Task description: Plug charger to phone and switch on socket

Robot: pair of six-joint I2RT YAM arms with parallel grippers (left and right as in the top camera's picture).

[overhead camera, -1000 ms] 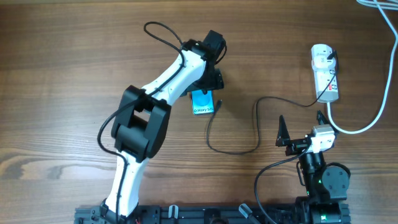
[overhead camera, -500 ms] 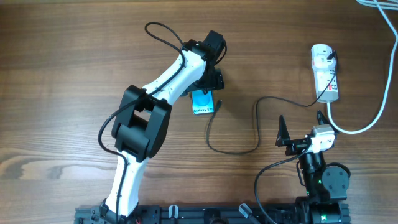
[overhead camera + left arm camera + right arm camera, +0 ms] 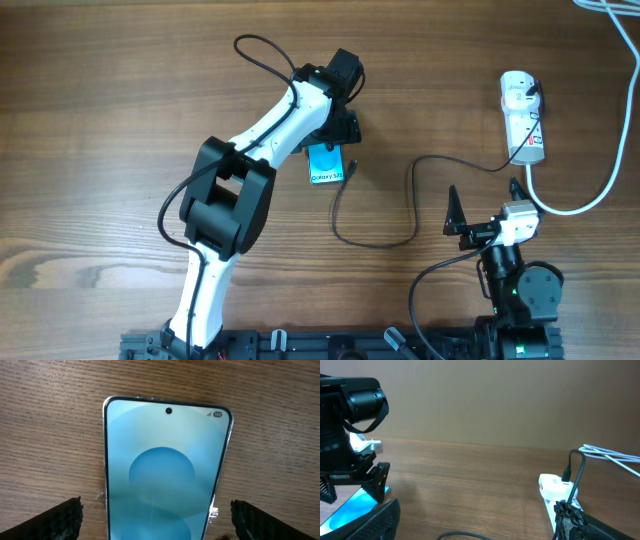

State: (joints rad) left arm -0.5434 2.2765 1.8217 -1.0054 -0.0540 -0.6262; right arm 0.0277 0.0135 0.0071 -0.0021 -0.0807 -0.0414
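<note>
We are finding the phone (image 3: 326, 165) lying flat and face up near the middle of the wooden table (image 3: 100, 100). Its cyan screen is glowing, and its dark lettering is sitting at the edge nearer the arm bases.

The charger (image 3: 414, 205) is trailing across the wood as a thin black cable. It is leaving the socket (image 3: 522, 118) at the right, running leftward, dropping toward the arm bases and looping back up. Its small connector (image 3: 352, 168) is lying just beside the phone's lower right corner, off to the side rather than at the lower edge. We cannot tell from overhead whether the tip is touching the phone.

The socket is lying well apart from the phone, near the table's right edge. A black plug (image 3: 533, 93) is sitting in its far end, and a thick white cord (image 3: 590, 205) is curving away from its near end.

The left gripper (image 3: 160, 522) is hovering over the phone's upper end. Its fingers (image 3: 62, 519) are standing wide, one on each side of the phone, with bare wood showing between each finger and the phone's edge, and they are gripping nothing.

The right gripper (image 3: 485, 205) is sitting close to its own base, between the cable loop and the white cord. Its fingers are likewise spread wide and empty, pointing toward the far side of the table.
</note>
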